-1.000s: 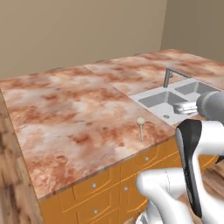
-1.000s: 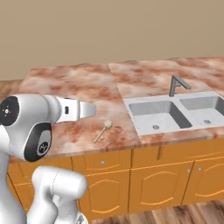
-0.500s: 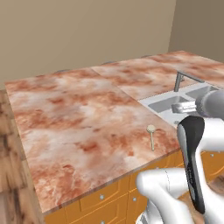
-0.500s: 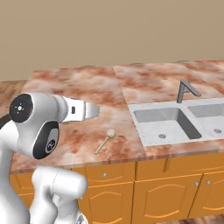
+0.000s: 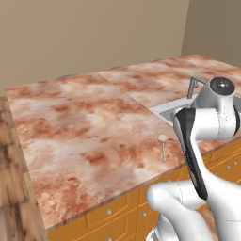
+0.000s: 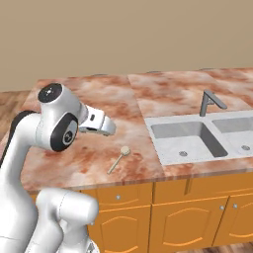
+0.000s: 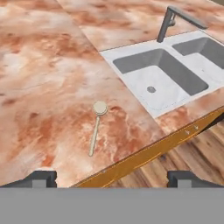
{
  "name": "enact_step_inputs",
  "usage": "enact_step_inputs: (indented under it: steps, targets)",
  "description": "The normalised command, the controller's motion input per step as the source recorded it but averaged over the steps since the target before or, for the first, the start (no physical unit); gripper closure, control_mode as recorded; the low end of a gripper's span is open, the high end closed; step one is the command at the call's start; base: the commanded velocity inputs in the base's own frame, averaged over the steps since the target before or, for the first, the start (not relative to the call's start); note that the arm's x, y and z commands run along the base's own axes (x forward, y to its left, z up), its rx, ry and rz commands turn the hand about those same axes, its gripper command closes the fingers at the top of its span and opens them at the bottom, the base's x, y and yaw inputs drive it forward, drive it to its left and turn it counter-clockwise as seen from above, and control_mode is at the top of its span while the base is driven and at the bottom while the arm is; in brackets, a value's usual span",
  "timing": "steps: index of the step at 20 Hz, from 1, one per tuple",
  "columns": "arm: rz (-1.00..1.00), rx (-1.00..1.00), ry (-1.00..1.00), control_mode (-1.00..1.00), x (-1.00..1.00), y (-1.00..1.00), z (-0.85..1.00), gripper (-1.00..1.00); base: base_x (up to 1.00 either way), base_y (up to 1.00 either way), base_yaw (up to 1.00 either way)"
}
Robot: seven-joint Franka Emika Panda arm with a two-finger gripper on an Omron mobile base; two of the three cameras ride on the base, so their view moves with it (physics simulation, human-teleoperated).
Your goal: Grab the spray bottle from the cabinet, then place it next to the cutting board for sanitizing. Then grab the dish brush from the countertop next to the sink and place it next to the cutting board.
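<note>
Claw: in your hand view the claw (image 7: 112,177) is showing its two dark fingertips (image 7: 41,178) at the bottom edge, standing wide apart with nothing between them, so you are looking at an open, empty claw. It is hanging above the front part of the counter, apart from everything on it.

Dish brush: the dish brush (image 7: 96,125) is lying flat on the counter (image 7: 39,87), ahead of the claw and a little toward the left fingertip, not touching it. Its round pale head is pointing away from the claw and its thin tan handle is running back toward the counter's front edge. In your right base view the dish brush (image 6: 119,158) is sitting below and just right of the arm's wrist; in your left base view the dish brush (image 5: 162,145) is lying just left of the arm's dark forearm.

Sink: the sink (image 7: 162,74) is sitting to the right of the brush, near it but apart, with the faucet (image 7: 175,19) standing at its far rim.

Counter front: orange-brown drawer fronts (image 6: 123,197) are showing below the counter's edge.
</note>
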Motion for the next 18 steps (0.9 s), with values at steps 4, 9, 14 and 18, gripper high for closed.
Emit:
enact_step_inputs:
  steps: [4, 9, 14, 18]
  targets:
    - [-0.07, 0.15, 0.25, -1.00, 0.31, 0.00, -0.82, -1.00, 0.00, 0.00, 0.00]
    - [0.00, 0.23, 0.23, -1.00, 0.27, 0.04, -0.78, -1.00, 0.00, 0.00, 0.00]
    - [-0.01, -0.01, 0.30, -1.00, 0.52, 0.16, -0.44, -1.00, 0.00, 0.00, 0.00]
    - [-0.01, -0.07, 0.36, -1.00, 0.61, 0.04, -0.20, -1.00, 0.00, 0.00, 0.00]
